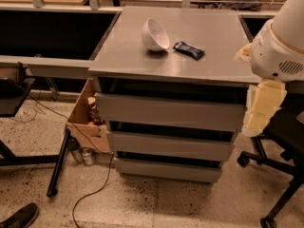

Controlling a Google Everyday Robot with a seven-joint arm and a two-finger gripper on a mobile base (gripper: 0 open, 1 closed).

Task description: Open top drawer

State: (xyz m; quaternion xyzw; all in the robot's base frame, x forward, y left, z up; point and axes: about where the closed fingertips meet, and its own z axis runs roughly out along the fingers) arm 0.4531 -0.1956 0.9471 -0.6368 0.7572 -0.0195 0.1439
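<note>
The top drawer (pixel 168 112) is the uppermost grey flat front of the cabinet, under the grey top (pixel 137 61). It sits pushed in, with a dark gap above it. Two more grey drawer fronts (pixel 168 145) lie below it. My arm's white housing (pixel 278 46) comes in at the right edge. My gripper (pixel 263 106), cream-coloured, hangs below the housing, just off the right end of the top drawer front and level with it.
A white bowl (pixel 154 34) lies tipped on the cabinet top next to a dark snack wrapper (pixel 188 50). A cardboard box (pixel 88 120) with bottles stands on the floor at the left. An office chair base (pixel 275 170) is at the right, a shoe (pixel 19 216) at the bottom left.
</note>
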